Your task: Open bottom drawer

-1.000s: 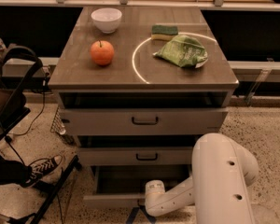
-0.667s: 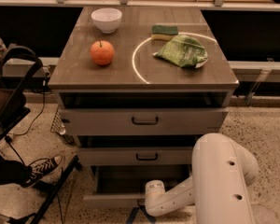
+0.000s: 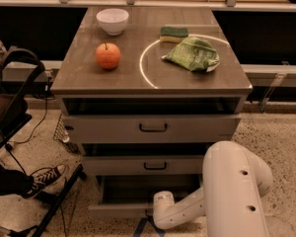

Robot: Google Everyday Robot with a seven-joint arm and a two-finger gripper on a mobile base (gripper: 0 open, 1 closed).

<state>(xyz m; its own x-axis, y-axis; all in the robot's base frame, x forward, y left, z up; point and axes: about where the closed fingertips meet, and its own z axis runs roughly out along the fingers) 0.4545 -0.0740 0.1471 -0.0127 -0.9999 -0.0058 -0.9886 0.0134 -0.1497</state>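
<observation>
The bottom drawer (image 3: 117, 210) is the lowest of three pale drawers and stands pulled out, with its dark grey inside (image 3: 148, 185) showing. Its handle is hidden behind my arm. My gripper (image 3: 151, 214) is at the middle of the bottom drawer's front panel, at the end of the white wrist (image 3: 164, 207). The big white arm link (image 3: 234, 191) fills the lower right. The middle drawer (image 3: 154, 166) and the top drawer (image 3: 153, 128) also stand a little way out, each with a dark bar handle.
On the cabinet top (image 3: 79, 78) are a white bowl (image 3: 112, 20), an orange fruit (image 3: 108, 56), a green sponge (image 3: 173, 32) and a green bag (image 3: 191, 54). A person's sneaker (image 3: 47, 177) and a black frame (image 3: 59, 201) are on the floor at left.
</observation>
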